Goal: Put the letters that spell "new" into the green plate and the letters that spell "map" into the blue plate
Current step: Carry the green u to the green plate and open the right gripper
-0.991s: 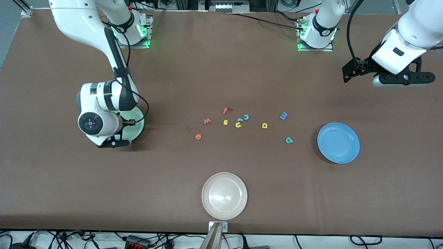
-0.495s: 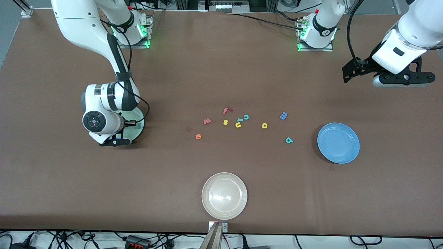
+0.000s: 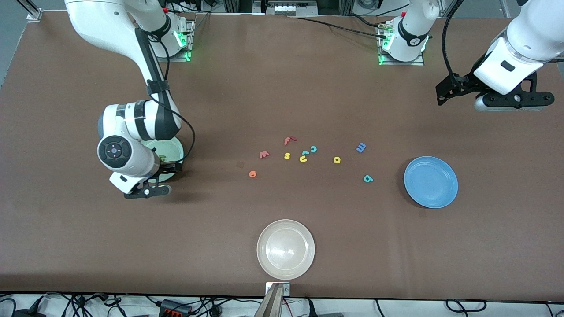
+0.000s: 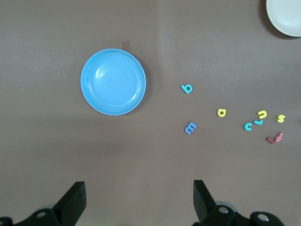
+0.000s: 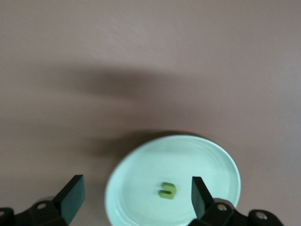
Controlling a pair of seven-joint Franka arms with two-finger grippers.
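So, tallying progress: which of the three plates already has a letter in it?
The green plate under the right gripper: one olive-green n lies in it. The blue plate and beige plate hold nothing.

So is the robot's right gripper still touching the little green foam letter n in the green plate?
Apart. In the right wrist view the open right gripper has clear plate showing between each finger and the olive-green foam letter n, which lies alone in the pale mint-green plate.

a robotics lab: two white franka arms bolted on plates with green status lights at the far edge of a brown-covered table [image 3: 282, 88], bundled cables [image 3: 176, 306] trailing along the near edge
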